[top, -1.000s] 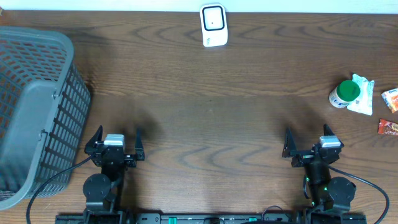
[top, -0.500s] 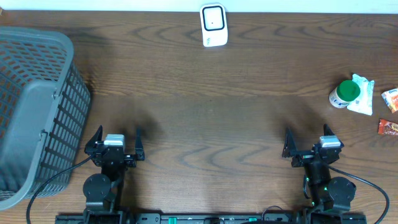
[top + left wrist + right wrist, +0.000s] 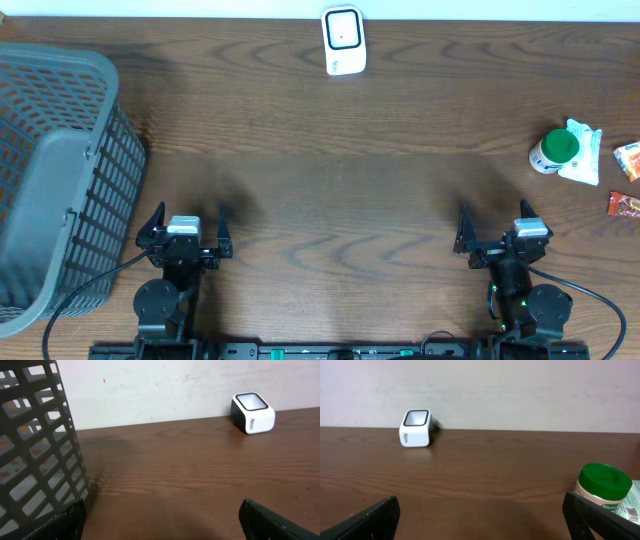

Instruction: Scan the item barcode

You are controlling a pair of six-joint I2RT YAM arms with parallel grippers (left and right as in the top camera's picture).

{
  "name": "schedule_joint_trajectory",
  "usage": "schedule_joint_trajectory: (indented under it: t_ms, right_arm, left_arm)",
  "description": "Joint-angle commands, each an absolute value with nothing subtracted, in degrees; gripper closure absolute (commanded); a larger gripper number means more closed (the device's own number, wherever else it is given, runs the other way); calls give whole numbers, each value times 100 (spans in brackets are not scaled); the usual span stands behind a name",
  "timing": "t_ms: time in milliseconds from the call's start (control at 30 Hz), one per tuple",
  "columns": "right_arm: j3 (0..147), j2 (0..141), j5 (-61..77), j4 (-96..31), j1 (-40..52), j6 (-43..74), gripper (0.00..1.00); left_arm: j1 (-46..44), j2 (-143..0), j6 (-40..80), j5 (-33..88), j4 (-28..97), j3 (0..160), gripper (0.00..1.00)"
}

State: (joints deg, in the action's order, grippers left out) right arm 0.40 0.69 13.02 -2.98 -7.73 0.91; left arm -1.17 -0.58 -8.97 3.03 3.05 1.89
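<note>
Green-capped white plastic jar (image 3: 553, 150) stands upright, long axis vertical, cap up, well right of white box-shaped scanner (image 3: 343, 40). Left claw (image 3: 190, 216) and right claw (image 3: 494, 222) gape wide, empty.

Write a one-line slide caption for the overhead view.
Left gripper and right gripper open over the table; scanner at far edge, green-lidded jar right, basket left.

The grey basket (image 3: 105, 190) is cut off by the overhead view's left edge, an orange packet (image 3: 627, 158) and a red packet (image 3: 624, 204) are clipped at its right edge, their print too small to be read, and the green-lidded jar (image 3: 603, 485) is cropped at the bottom of the right wrist view.
</note>
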Motion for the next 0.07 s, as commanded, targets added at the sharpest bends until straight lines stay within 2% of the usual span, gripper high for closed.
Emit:
schedule_joint_trajectory:
  t_ms: [0,33]
  right_arm:
    - [32,32,1249,-325,-714,167,1]
    - [32,32,1249,-325,-714,167,1]
  left_arm:
    - [-99,-23,-910,233,390,23,2]
    - [-99,-23,-910,233,390,23,2]
